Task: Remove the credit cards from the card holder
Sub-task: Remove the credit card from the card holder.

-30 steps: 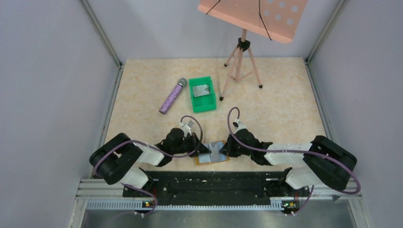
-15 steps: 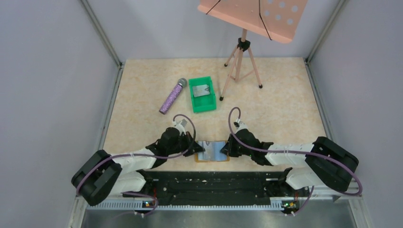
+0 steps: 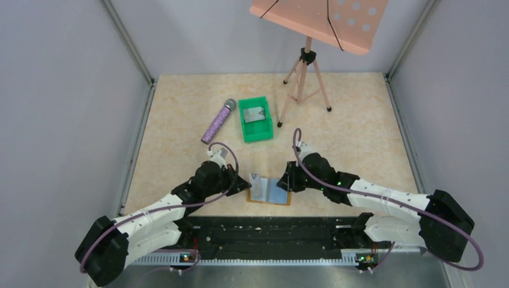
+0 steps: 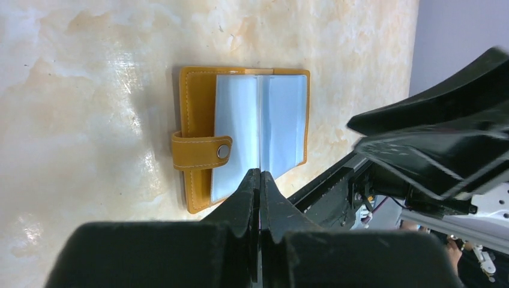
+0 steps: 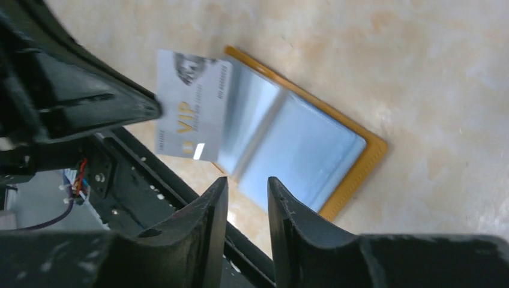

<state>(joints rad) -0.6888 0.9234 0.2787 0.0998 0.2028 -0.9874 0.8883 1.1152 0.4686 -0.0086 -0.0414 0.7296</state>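
Held up above the holder's left page, a card is sitting pinched by its outer edge in the left end effector, whose fingers are pressing shut on it. Thin, stiff, light and slick, it is probably needing a firm edge pinch. The right end effector is hovering at the holder's right edge, slightly parted and empty. The holder is lying open on the tabletop.

Quick count from what I can see: two silver cards, one tan wallet, one green bin, one purple mic, one pink music stand, two robot arms.
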